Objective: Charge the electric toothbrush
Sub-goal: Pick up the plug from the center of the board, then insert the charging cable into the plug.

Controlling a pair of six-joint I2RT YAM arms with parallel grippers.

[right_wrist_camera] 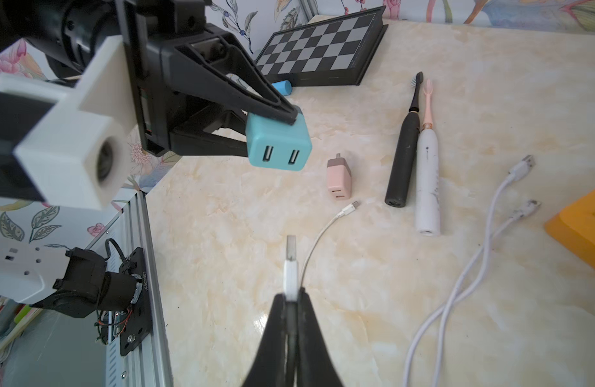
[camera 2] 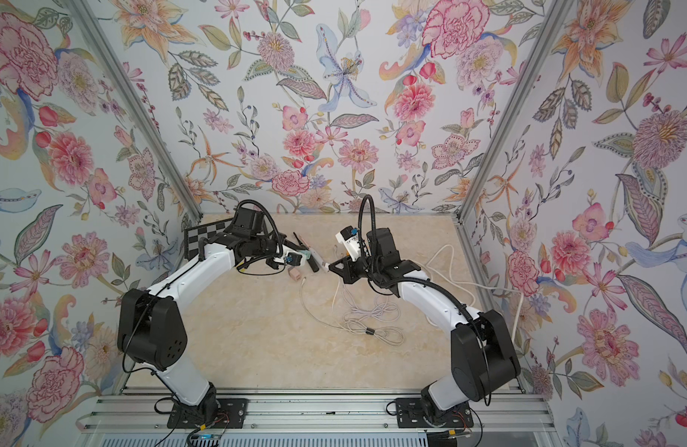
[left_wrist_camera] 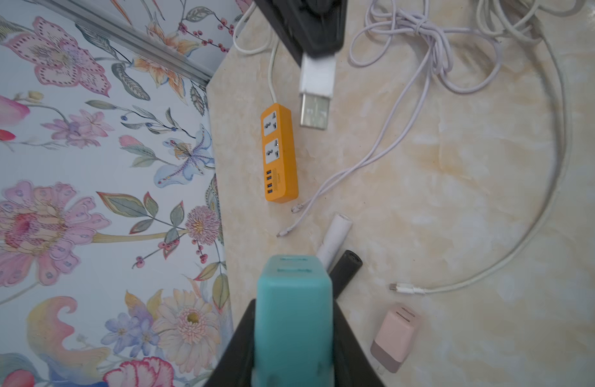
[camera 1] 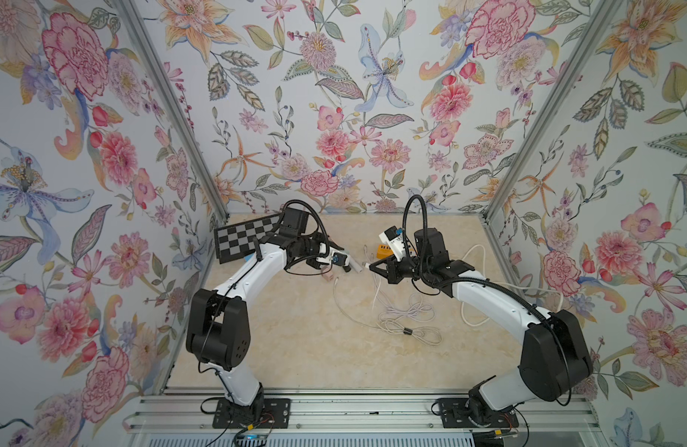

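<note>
- We see the left end effector (right_wrist_camera: 266, 134) clamped on a teal adapter (right_wrist_camera: 277, 147). It has one finger on each side, and the adapter's two USB ports are turned toward the right arm.
- The right end effector (right_wrist_camera: 291, 295) is pressed together on a white USB plug (right_wrist_camera: 290, 264). The metal tip sticks out in front and points at the teal adapter; the two are near each other but apart.
- The left wrist view gives us the same pair head-on, with the teal adapter (left_wrist_camera: 294, 301) close to the lens and the USB plug (left_wrist_camera: 316, 87) facing it.
- Just past the left end effector lie a black electric toothbrush (right_wrist_camera: 401, 150) and a white electric toothbrush (right_wrist_camera: 427, 181) with a pink neck. They are flat on the counter (right_wrist_camera: 356, 335), side by side around its middle, heads toward the far left.
- A pink adapter (right_wrist_camera: 339, 179) lies just left of the black handle. The small plug of a thin white cable (right_wrist_camera: 348, 209) sits just on its right side.
- A lilac cable bundle (camera 1: 407, 313) lies in loose loops on the near side of the right end effector.
- An orange power strip (left_wrist_camera: 279, 154) lies toward the far side, right of centre — in a top view (camera 1: 384, 251) we see it half hidden behind the right wrist.
- A chessboard (camera 1: 243, 238) sits in the far left corner.
</note>
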